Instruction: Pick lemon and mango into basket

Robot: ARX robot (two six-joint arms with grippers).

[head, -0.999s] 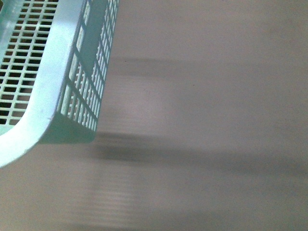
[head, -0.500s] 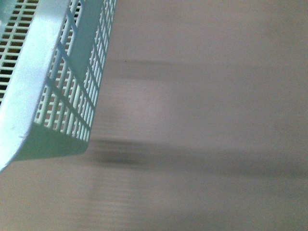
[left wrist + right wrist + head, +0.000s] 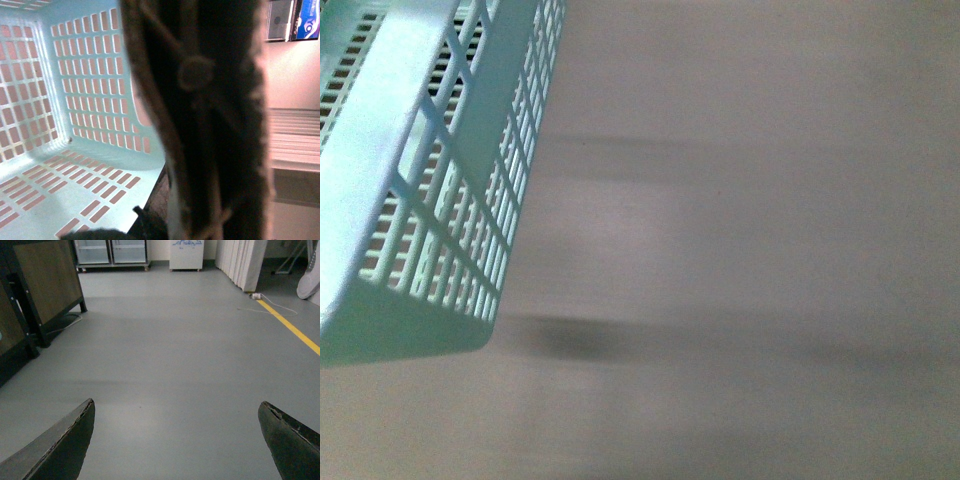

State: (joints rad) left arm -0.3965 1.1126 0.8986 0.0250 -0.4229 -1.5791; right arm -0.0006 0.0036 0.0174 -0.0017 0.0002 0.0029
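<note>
While the right arm is pointing forward and slightly downward over a grey floor point(image 3: 165, 340), the right gripper point(image 3: 176, 405) is spreading its two dark fingers point(image 3: 65, 440) wide apart, and only floor is showing between them. The left arm's wrist camera is looking into the basket point(image 3: 90, 165), with one brown ribbed handle point(image 3: 210, 125) standing blurred and very close across the lens. The left gripper's own fingers are not showing clearly enough to pick out. Whether it is clamping that handle cannot be told.

In the front view one basket point(image 3: 380, 130) is filling the ten o'clock part of the frame. It is sitting tilted, with its rim slanting and one corner pointing down toward eight o'clock. A pale, streaked surface point(image 3: 770, 200) is taking up the rest, and one dark shadow point(image 3: 570, 338) is lying at about seven o'clock, just beside the basket's lowest corner. Whether the basket is touching that surface cannot be told.

Inside the basket, two slotted walls and the slotted floor are showing. The right wrist view is also showing one yellow line point(image 3: 295, 332) running along the floor, one white cable point(image 3: 272, 305) lying near it, one wood-panelled stand point(image 3: 45, 280) and one glass-fronted cabinet point(image 3: 111, 251) with two doors.
</note>
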